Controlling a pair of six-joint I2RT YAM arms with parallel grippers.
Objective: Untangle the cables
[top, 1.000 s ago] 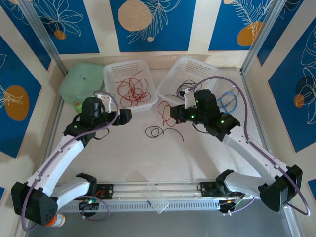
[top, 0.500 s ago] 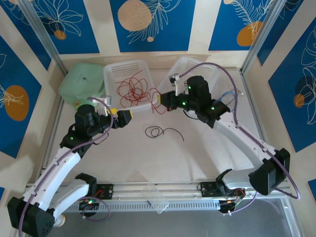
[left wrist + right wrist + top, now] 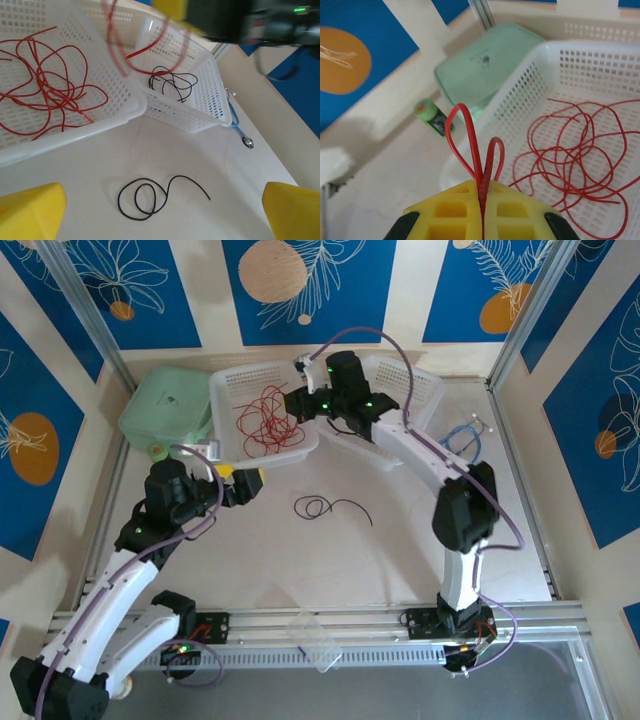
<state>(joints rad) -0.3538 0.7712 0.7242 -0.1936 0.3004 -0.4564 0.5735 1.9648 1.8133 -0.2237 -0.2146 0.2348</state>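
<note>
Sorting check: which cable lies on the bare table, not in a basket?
The lone black cable, looped on the table. Other black cables lie in the right basket, red cables in the left basket; the right pincer holds one red cable.

Bright, even light, faint shadows; left wrist view blurs its near yellow fingers (image 3: 30, 210).

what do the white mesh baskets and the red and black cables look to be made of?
White perforated baskets: likely moulded plastic, slightly glossy; uniform grid holes, rounded rim. Thin red cables and black cable: probably plastic-sheathed wire, smooth; they hold springy loops.
</note>
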